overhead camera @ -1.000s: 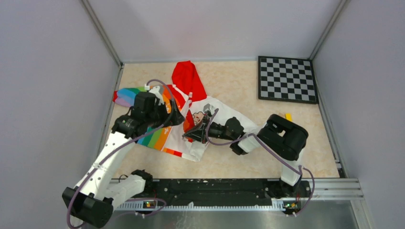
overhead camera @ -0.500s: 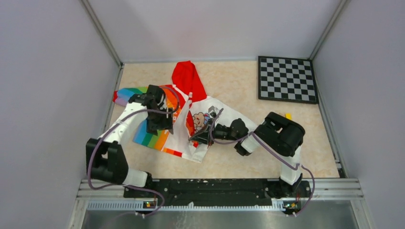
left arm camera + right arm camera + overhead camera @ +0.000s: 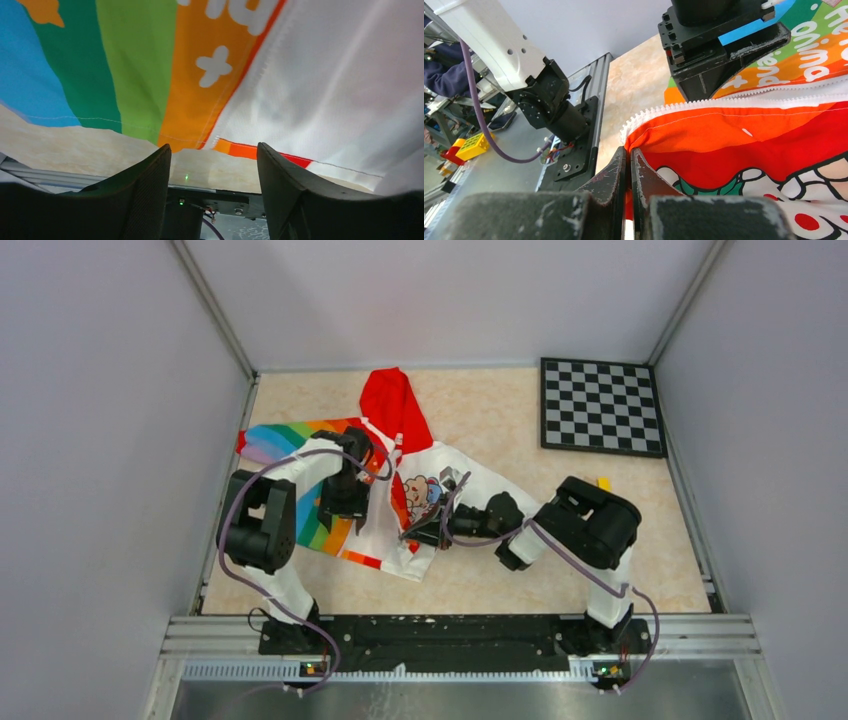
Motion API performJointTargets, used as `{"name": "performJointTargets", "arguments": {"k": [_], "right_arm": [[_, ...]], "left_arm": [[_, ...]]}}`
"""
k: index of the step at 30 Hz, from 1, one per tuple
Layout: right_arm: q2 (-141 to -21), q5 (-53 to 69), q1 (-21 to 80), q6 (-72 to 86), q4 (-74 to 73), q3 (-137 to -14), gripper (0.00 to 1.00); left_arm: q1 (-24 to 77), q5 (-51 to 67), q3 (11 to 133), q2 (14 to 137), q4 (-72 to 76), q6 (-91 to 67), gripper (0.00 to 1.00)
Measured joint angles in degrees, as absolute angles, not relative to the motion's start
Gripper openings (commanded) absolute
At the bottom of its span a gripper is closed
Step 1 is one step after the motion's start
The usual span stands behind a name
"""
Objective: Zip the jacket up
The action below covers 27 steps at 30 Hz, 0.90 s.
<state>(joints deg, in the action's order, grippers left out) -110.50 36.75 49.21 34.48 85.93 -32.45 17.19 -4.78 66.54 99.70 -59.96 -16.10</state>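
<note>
The jacket (image 3: pixel 400 485) lies flat at the centre left, with its red hood (image 3: pixel 392 400) far, the rainbow half (image 3: pixel 290 440) on the left and the white bear-print half (image 3: pixel 432 488) on the right. My left gripper (image 3: pixel 345 508) hovers over the rainbow half near the hem; in the left wrist view it (image 3: pixel 214 156) is open and empty. My right gripper (image 3: pixel 415 530) is shut on the jacket's front edge. In the right wrist view it (image 3: pixel 629 152) pinches the orange-red edge just below the white zipper teeth (image 3: pixel 724 100). The zipper is open there.
A black-and-white checkerboard (image 3: pixel 602 406) lies at the far right. A small yellow item (image 3: pixel 604 483) shows behind the right arm. Grey walls close in the left, far and right sides. The black base rail (image 3: pixel 450 632) runs along the near edge.
The left arm has folded back and its gripper has moved from the jacket's middle toward the hem of the rainbow half. The right gripper has shifted slightly right, still shut on the edge.
</note>
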Motion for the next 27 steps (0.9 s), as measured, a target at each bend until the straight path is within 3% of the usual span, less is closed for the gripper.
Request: {"name": "performJointTargets", "arguments": {"k": [4, 9, 15, 27], "right_arm": [[-110.2, 36.8, 49.2, 34.3, 86.0, -32.2, 0.00], [-110.2, 36.6, 49.2, 34.1, 86.0, -32.2, 0.00], [-108.9, 36.1, 47.2, 35.1, 85.9, -31.4, 0.00], [-99.2, 38.5, 39.5, 32.7, 77.4, -33.0, 0.00]], "left_arm": [[15.2, -7.1, 66.1, 100.9, -59.1, -15.9, 0.63], [12.7, -7.4, 64.3, 102.6, -56.2, -15.3, 0.47], [12.3, -5.1, 63.6, 103.3, -55.7, -14.9, 0.45], [14.5, 6.9, 56.9, 98.4, -51.5, -21.7, 0.50]]}}
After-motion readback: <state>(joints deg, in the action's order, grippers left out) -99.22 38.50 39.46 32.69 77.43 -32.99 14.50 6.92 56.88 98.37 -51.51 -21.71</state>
